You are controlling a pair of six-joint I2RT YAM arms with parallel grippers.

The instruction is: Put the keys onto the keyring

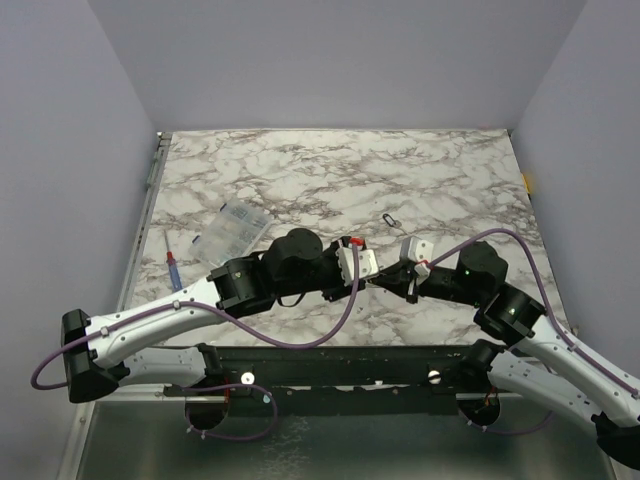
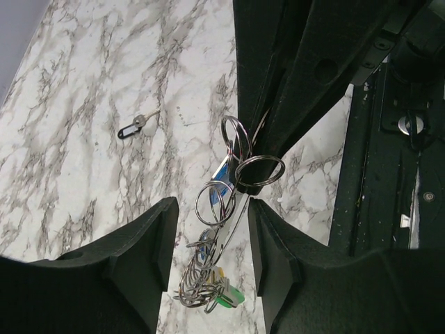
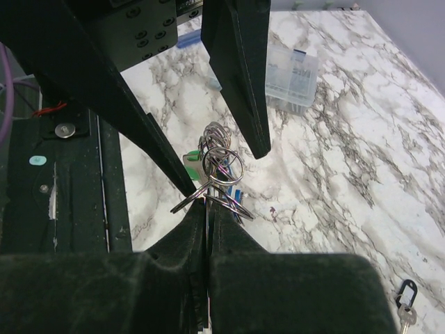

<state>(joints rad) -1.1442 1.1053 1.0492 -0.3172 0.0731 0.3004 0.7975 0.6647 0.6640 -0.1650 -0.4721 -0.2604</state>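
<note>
With right jaws clamped on the keyring (image 3: 224, 165), half-open left jaws flank the keys (image 2: 229, 297).

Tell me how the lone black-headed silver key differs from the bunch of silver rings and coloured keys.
The lone black-headed key lies flat on the marble table; the bunch is pinched in the shut right gripper. The key is single; the bunch has several rings and green and blue key heads. Both show silver metal.

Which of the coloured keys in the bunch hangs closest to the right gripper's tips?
The blue-headed key, just beside the right gripper where it pinches the metal rings; the green-headed key dangles at the bunch's far end.
</note>
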